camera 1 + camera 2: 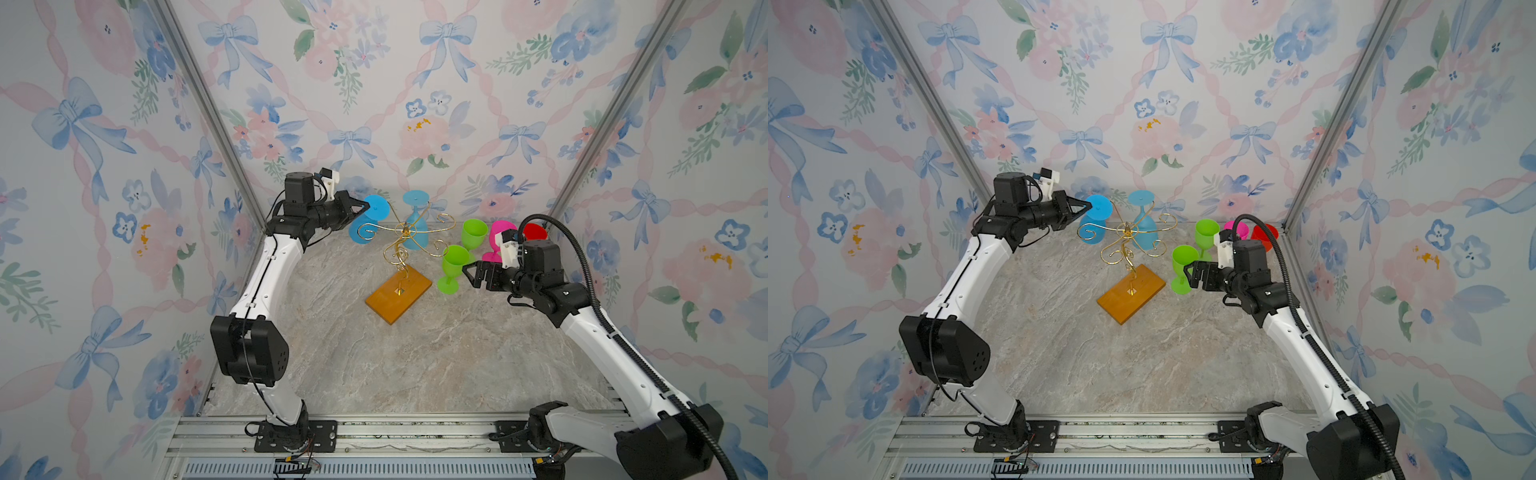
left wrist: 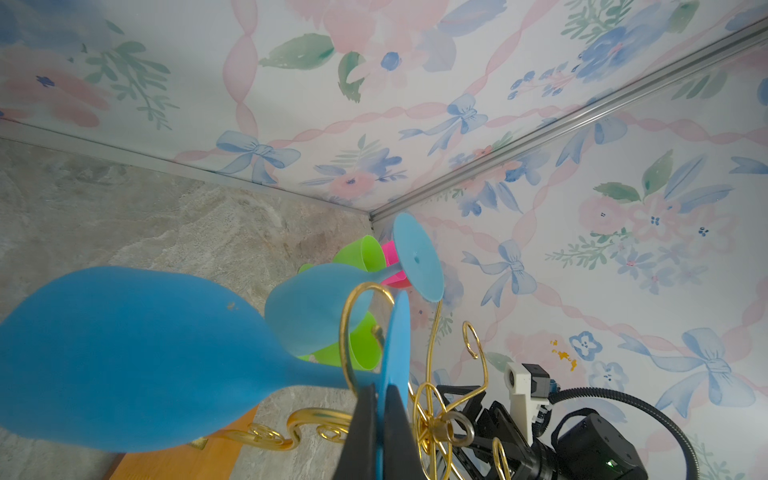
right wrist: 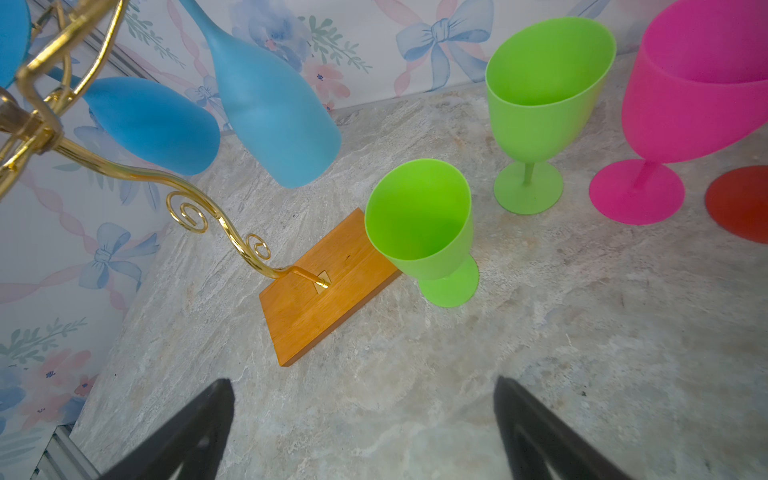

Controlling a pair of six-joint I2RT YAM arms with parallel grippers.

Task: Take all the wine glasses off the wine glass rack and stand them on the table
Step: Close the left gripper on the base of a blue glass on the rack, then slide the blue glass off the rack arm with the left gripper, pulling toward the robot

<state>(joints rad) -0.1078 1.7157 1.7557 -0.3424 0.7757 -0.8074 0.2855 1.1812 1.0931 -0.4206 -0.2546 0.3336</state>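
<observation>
Standing nearest you: the wooden base of the wine glass rack lies flat on the marble-look tabletop. In both top views it sits at 6 o'clock from the rack's hub.
Right gripper: your right gripper hangs at 4 o'clock from the hub. Its jaws are spread wide and empty, and its wrist view shows only bare tabletop between the fingers.
Near green glass: the near green wine glass stands upright just past those fingertips. Its foot is just beside a corner of the base, but you cannot tell whether they touch.
Rack: a gold wire stem rises from the base, and curled arms fan out from the hub.
3 o'clock row: the far green wine glass, pink wine glass and red wine glass stand on the tabletop. The red one is partly hidden behind your right wrist.
Left gripper: your left gripper, at 10 o'clock, is clenched on the foot rim of the blue wine glass.
Task glass: that blue wine glass hangs foot-up with its stem inside a curled arm, not yet off the rack.
Farthest: the second blue wine glass hangs foot-up at 12 o'clock, near the back wall.
</observation>
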